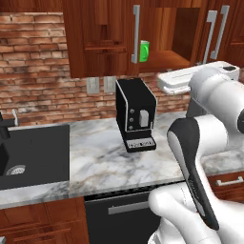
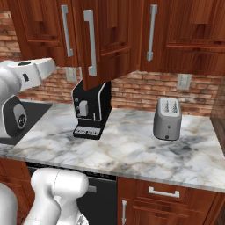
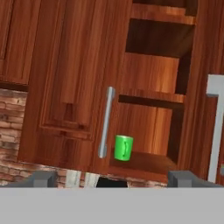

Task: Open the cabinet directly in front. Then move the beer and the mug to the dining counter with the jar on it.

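The cabinet (image 3: 144, 87) stands open: its right door is swung out toward the robot, with the long grey bar handle (image 3: 106, 122) along its free edge, and the inside shelves are bare wood. On the bottom shelf (image 3: 140, 164), at its left front corner just beside the left door's handle, sits the mug (image 3: 123, 148), upright with its handle facing out. In the left base view the mug (image 1: 144, 51) shows as a green patch just right of the left door handle (image 1: 136, 33), half hidden by it. The upper shelves that show hold nothing visible; a beer bottle cannot be made out in the open part. The right door's handle (image 3: 216, 131) stands at the right edge of the opening.

The gripper (image 3: 111, 179) faces the opening from outside, well apart from the mug, its jaws spread wide and holding nothing; the mug lies between the two fingertips (image 3: 41, 179) in the hand view.

Below the cabinet, a black coffee machine (image 1: 136, 114) stands on the marble counter (image 1: 95, 162) against the brick wall (image 1: 33, 71). Farther left is the black sink (image 1: 33, 152); to the right, in the right base view, a silver toaster (image 2: 167, 118). The counter's near stretch in front of the machine is open.
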You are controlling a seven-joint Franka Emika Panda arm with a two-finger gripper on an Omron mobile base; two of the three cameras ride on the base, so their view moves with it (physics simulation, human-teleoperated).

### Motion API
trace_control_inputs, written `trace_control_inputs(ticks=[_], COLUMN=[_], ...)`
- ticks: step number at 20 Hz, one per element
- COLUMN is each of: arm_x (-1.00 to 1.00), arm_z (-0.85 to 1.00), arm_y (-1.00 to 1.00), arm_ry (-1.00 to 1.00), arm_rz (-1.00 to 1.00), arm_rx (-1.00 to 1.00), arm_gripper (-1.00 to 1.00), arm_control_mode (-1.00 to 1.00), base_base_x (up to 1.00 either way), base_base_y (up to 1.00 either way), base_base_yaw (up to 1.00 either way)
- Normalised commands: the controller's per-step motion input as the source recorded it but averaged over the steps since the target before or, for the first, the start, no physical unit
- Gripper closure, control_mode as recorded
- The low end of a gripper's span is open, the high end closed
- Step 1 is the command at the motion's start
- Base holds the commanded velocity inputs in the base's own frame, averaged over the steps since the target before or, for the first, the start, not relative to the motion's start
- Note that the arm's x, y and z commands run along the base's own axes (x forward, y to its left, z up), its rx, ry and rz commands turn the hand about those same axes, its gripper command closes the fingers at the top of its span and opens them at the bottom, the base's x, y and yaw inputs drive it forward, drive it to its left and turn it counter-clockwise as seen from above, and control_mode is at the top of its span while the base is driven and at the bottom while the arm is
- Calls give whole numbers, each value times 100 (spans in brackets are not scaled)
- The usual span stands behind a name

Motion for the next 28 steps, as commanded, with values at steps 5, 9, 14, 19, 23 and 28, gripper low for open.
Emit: trace_control_inputs(ticks=[5,9,14,19,23,28], arm_x=[67,79,97,97,88,90], arm_z=[-2,-10,-15,-25,-33,-35], arm_y=[6,-1,0,-10,-40,-41], arm_ry=[20,22,21,15,9,1], arm_rz=[-8,-30,-31,-25,-21,-4], arm_rx=[-8,-2,-4,-2,0,0], arm_gripper=[-100,-100,-100,-100,-100,-100], arm_control_mode=[-100,-100,-100,-100,-100,-100], base_base_x=[0,0,0,0,0,0], base_base_y=[0,0,0,0,0,0], base_base_yaw=[0,0,0,0,0,0])
